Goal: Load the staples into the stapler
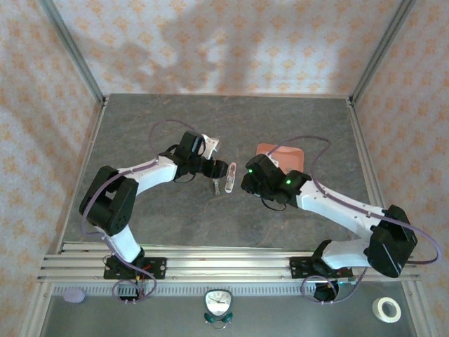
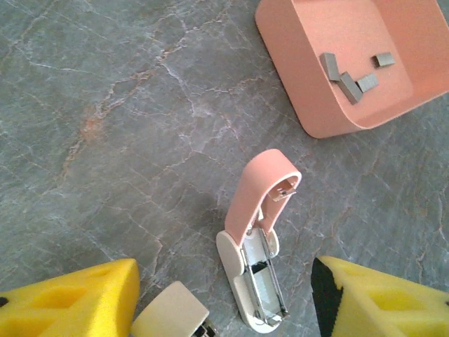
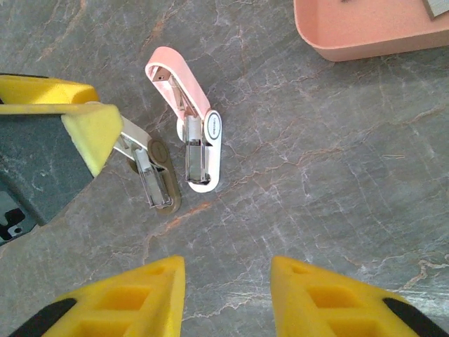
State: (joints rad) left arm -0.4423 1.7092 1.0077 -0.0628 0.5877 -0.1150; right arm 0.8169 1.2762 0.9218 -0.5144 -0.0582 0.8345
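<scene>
The stapler (image 2: 256, 270) lies on the grey table with a white base and its pink lid (image 2: 263, 186) swung open, so the metal channel shows. It also appears in the top view (image 1: 230, 177) and in the right wrist view (image 3: 200, 144). Several dark grey staples (image 2: 349, 81) lie in the salmon-pink tray (image 2: 330, 116). My left gripper (image 2: 224, 284) is open, hovering over the beige stapler's lid. My right gripper (image 3: 228, 281) is open with bare table between its fingers, just short of the stapler's front end.
A second, beige stapler (image 3: 156, 172) lies open beside the pink one, its lid (image 2: 172, 312) rising between my left fingers (image 3: 91, 126). The tray (image 1: 280, 153) sits behind my right gripper (image 1: 247, 181). A tape roll (image 1: 386, 309) and a small clock (image 1: 219, 303) lie past the rail.
</scene>
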